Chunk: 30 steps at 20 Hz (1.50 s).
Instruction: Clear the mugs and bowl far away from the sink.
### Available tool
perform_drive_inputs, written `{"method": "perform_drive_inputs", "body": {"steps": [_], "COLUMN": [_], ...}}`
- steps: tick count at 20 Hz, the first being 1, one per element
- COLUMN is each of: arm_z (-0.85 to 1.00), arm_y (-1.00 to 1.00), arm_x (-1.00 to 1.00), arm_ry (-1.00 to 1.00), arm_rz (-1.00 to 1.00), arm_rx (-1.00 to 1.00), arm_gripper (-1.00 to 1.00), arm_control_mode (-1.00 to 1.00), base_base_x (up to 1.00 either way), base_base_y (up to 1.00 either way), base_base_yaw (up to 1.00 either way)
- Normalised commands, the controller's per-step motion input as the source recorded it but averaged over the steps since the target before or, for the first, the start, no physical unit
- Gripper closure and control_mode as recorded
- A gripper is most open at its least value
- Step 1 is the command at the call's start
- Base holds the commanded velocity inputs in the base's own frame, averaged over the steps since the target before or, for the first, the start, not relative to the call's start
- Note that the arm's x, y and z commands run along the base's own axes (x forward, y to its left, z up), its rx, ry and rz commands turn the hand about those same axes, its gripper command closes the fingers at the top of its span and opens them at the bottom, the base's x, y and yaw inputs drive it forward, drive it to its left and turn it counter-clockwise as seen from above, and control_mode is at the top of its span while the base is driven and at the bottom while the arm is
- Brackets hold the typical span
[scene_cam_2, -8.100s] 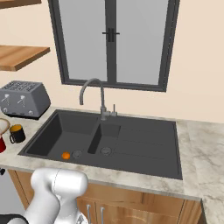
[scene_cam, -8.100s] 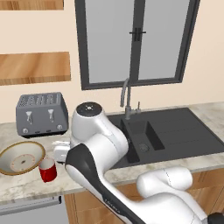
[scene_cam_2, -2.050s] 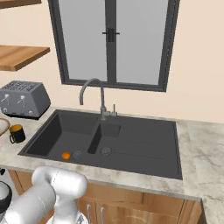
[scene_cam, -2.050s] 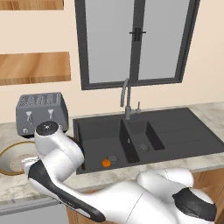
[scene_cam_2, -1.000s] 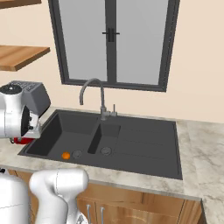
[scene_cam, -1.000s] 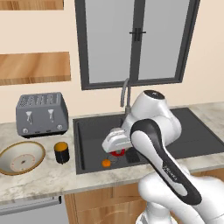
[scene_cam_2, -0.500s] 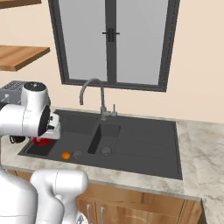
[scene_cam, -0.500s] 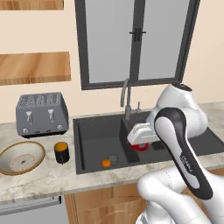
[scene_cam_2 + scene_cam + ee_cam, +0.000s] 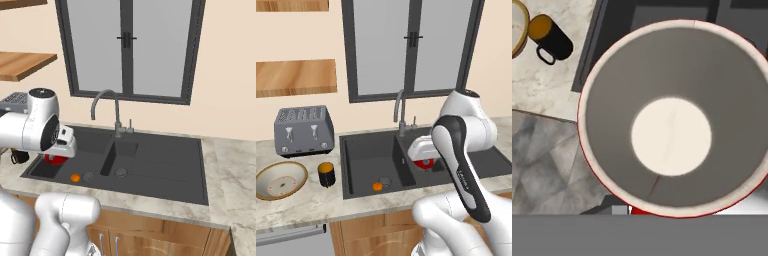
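My gripper (image 9: 424, 155) is shut on the glossy red mug (image 9: 426, 163), which hangs above the dark grey sink (image 9: 363, 156) near the divider between its basins. In the hand view the red mug (image 9: 672, 120) is seen from above, with a grey inside and a pale bottom; the fingertips are hidden behind it. The black mug (image 9: 326, 174) with an orange inside stands on the counter left of the sink, also in the hand view (image 9: 552, 36). To its left sits the wide tan-rimmed bowl (image 9: 280, 179). From the right base view the red mug (image 9: 56, 159) hangs over the left basin.
A curved metal faucet (image 9: 400, 107) rises behind the sink. A grey toaster (image 9: 303, 130) stands at the back left of the counter. A small orange thing (image 9: 377, 186) lies in the left basin by the drain. Marble counter (image 9: 230, 175) extends right of the sink.
The arm has swung right with the red mug, from the counter by the bowl across the left basin to the sink's middle. The black mug and bowl have stayed put.
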Motion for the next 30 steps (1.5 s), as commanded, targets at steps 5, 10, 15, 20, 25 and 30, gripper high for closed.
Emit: {"method": "perform_drive_inputs", "body": {"steps": [5, 10, 15, 20, 25, 30], "arm_z": [0.02, 0.01, 0.01, 0.00, 0.00, 0.00], "arm_y": [-0.13, -0.05, 0.00, 0.00, 0.00, 0.00], "arm_x": [0.00, 0.00, -0.04, 0.00, 0.00, 0.00], "arm_ry": [0.00, 0.00, -0.01, 0.00, 0.00, 0.00], "arm_rz": [0.23, 0.27, 0.03, 0.00, 0.00, 0.00], "arm_rx": [0.00, -0.01, -0.02, 0.00, 0.00, 0.00], "arm_gripper": [1.00, 1.00, 1.00, 1.00, 1.00, 1.00], "arm_control_mode": [-1.00, -1.00, 1.00, 1.00, 1.00, 1.00], "base_base_x": [0.00, 0.00, -0.11, 0.00, 0.00, 0.00], "base_base_y": [0.00, 0.00, 0.03, 0.00, 0.00, 0.00], "base_base_yaw": [0.00, 0.00, -0.35, -1.00, -1.00, -1.00]}}
